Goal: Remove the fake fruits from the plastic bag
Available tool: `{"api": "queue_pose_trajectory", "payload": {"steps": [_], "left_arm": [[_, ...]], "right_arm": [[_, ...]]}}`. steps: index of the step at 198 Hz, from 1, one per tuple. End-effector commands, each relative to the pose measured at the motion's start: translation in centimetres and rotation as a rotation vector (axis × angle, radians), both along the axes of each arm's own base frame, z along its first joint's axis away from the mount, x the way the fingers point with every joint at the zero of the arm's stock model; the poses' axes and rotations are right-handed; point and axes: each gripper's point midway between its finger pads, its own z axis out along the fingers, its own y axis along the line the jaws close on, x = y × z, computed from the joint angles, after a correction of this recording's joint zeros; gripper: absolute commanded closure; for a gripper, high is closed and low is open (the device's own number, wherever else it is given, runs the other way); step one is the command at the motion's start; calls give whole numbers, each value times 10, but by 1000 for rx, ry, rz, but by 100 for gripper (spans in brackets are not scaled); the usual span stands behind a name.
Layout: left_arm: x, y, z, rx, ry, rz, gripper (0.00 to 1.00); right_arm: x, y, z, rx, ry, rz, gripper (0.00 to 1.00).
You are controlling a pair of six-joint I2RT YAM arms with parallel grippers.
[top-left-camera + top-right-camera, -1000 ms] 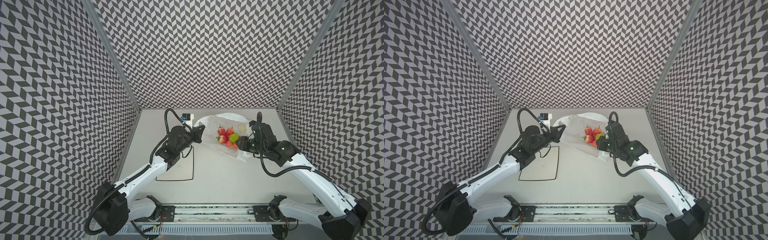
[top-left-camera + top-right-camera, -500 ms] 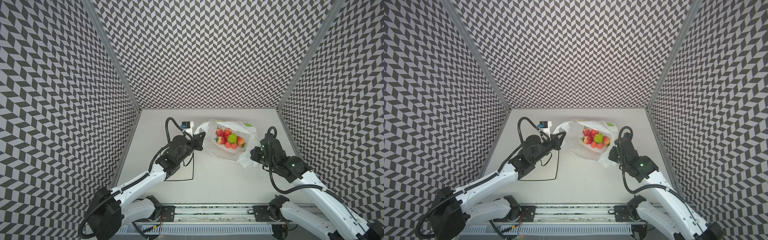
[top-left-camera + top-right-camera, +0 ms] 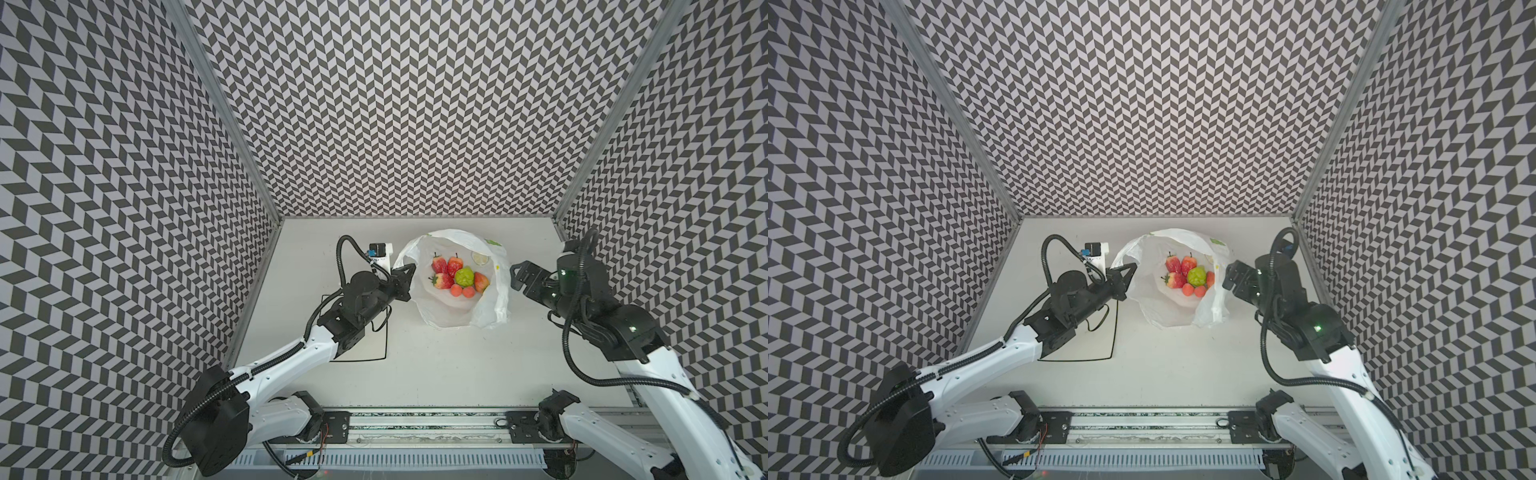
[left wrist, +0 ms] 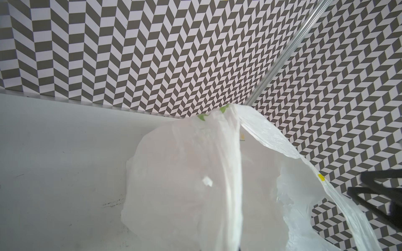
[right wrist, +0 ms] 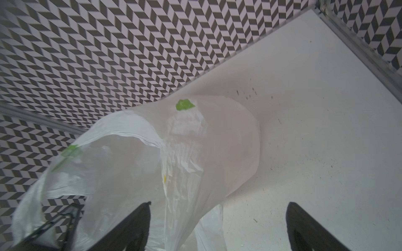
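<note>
White plastic now gapes wide. The plastic bag (image 3: 446, 309) lies on the desk (image 3: 457, 374) with its mouth spread. The fake fruits (image 3: 455, 276) show plainly inside it: red strawberries around a lumpy green fruit (image 3: 464, 276), with small orange balls on its near side. A second ago the right pincer (image 3: 516, 279) was at the bag's right rim, drawing it outward. It has since let go and pulled back to the right, its jaws wide apart and empty, just beside the slack right flap. The left pincer (image 3: 408, 271) stays closed on the bag's left rim and holds that side up. By my reading the opening step is finished, no fruit is out yet, and the freed right pincer is well placed to reach in.
</note>
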Motion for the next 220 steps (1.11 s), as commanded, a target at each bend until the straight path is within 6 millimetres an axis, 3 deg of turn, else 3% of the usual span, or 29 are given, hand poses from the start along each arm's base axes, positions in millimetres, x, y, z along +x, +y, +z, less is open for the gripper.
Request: {"api": "queue_pose_trajectory", "payload": {"steps": [1,18,42,65,86,118,132,177,220], "left_arm": [[-1,-8,24,-41,-56,-23,100],[-3,-10,24,-41,-58,-32,100],[-4,-13,24,-42,-60,-44,100],[-5,-13,25,-37,-63,-47,100],[-6,-12,25,-34,-65,-42,100],[-7,-8,25,-25,-64,-32,100],[-8,-5,23,-24,-56,-16,100],[-13,-3,17,-11,-33,-8,100],[-23,-6,4,26,-5,-28,100]], "right_arm": [[0,-3,28,-82,-14,36,4],[8,20,57,-63,-51,160,10],[12,88,77,48,-82,419,22],[8,153,69,86,-80,597,27],[17,185,42,55,-63,646,34],[52,181,-39,-68,27,510,54],[66,176,-68,-125,33,450,56],[99,181,-149,-179,124,344,54],[132,182,-193,-182,209,222,45]]}}
